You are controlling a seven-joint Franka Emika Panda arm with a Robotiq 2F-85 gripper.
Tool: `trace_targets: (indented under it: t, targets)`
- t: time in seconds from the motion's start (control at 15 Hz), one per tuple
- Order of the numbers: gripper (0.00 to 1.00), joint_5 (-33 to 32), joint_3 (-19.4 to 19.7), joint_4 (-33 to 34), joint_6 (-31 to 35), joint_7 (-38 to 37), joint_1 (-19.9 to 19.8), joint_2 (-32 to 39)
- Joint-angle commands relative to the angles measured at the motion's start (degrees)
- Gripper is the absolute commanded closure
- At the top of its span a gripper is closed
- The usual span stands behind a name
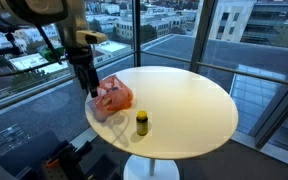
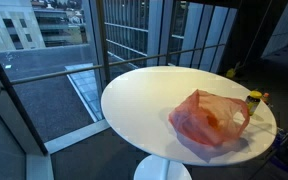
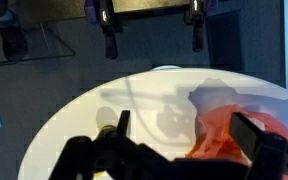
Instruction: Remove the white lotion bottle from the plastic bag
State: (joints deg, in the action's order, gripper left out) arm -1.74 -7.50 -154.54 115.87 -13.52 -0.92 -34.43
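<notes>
A red-orange translucent plastic bag (image 1: 112,98) lies crumpled on the round white table (image 1: 184,100), near its edge. It also shows in the other exterior view (image 2: 212,118) and in the wrist view (image 3: 224,135). No white lotion bottle is visible; the bag's contents cannot be made out. My gripper (image 1: 88,88) hangs just above the bag's edge. In the wrist view the gripper (image 3: 184,130) is open and empty, with the bag below and between the fingers, toward one side.
A small dark bottle with a yellow cap (image 1: 141,122) stands upright on the table next to the bag, also in the other exterior view (image 2: 252,103). Glass walls and railings surround the table. The table (image 2: 144,95) has a single pedestal.
</notes>
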Motion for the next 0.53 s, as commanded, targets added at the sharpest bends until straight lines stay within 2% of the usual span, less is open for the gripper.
trace_targets:
  t: [0.0,0.47]
  targets:
    - [0.00,-0.27,0.46,0.07,-0.11,-0.21,0.46,0.03]
    - [0.00,-0.80,-0.20,2.07,0.21,-0.87,0.40,1.68]
